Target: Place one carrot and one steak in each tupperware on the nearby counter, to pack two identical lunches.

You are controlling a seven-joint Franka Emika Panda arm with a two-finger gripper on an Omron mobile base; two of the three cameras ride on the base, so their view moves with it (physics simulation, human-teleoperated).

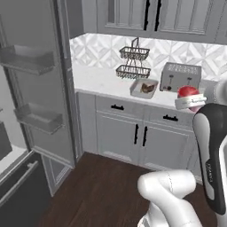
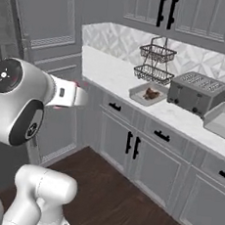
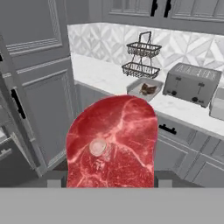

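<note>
Your fingers hold the pink-red steak (image 3: 111, 142), which fills the lower centre of the hand view. On the marble surface (image 3: 100, 76) at 1 o'clock sits a grey tupperware (image 3: 144, 89) holding the dark steak (image 3: 148, 89), beside the toaster (image 3: 191, 84) and wire basket stand (image 3: 142, 59).

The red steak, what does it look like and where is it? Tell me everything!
The red steak is a flat raw slab, bright red with pale pink marbling and a small round whitish spot near its middle. Its top edge is rounded. In the hand view it stands upright, close to the camera, hiding the pincer's tips, so it seems held. It hangs in the air in front of the grey cabinets, away from the counter. From the left base view it peeks up red behind the white hand.
</note>
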